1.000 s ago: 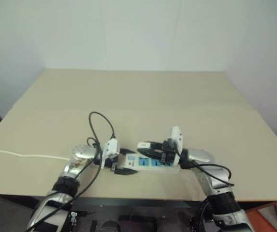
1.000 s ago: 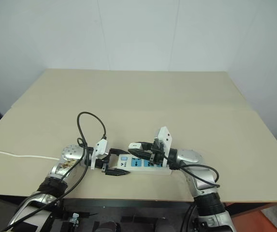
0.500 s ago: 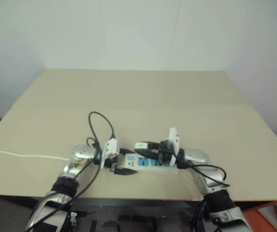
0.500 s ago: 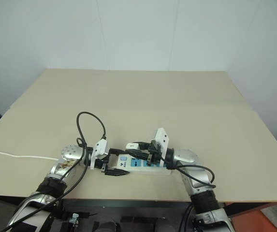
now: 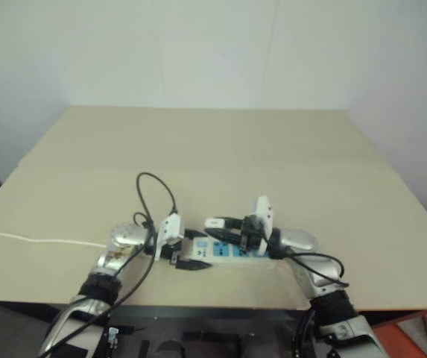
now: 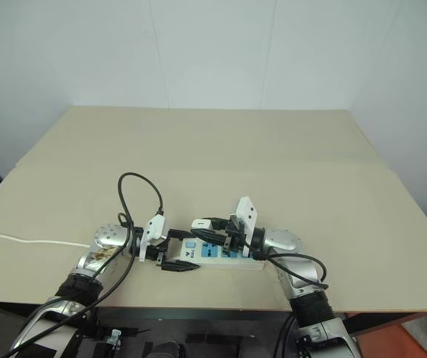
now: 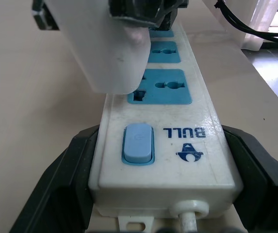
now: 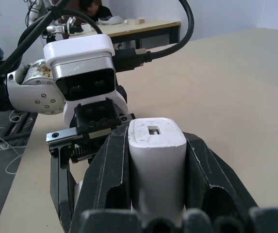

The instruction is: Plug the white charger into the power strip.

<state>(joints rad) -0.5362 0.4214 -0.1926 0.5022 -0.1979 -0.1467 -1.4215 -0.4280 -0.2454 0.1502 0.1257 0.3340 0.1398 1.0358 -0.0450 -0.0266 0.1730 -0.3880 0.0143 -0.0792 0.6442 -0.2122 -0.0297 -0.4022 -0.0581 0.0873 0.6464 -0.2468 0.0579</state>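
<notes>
The table (image 6: 288, 164) carries the power strip (image 7: 170, 145) near its front edge, long axis running across the robot from left to right, switch and cord end toward the left arm and blue sockets facing up. The left gripper (image 6: 174, 252) stands wide, its two black fingers (image 7: 66, 179) pressed against the strip's long sides at the switch end, so it braces the bar. The right gripper (image 6: 214, 227) is clamped on the white charger (image 8: 156, 160), which hangs just above the first socket past the switch; its body looks tilted, and the prongs are hidden, so their alignment cannot be told. The likely failure is pressing down misaligned: the prongs would catch the socket rim, the charger would twist in the pads, or the strip would skid or tip out of the left fingers' hold.
</notes>
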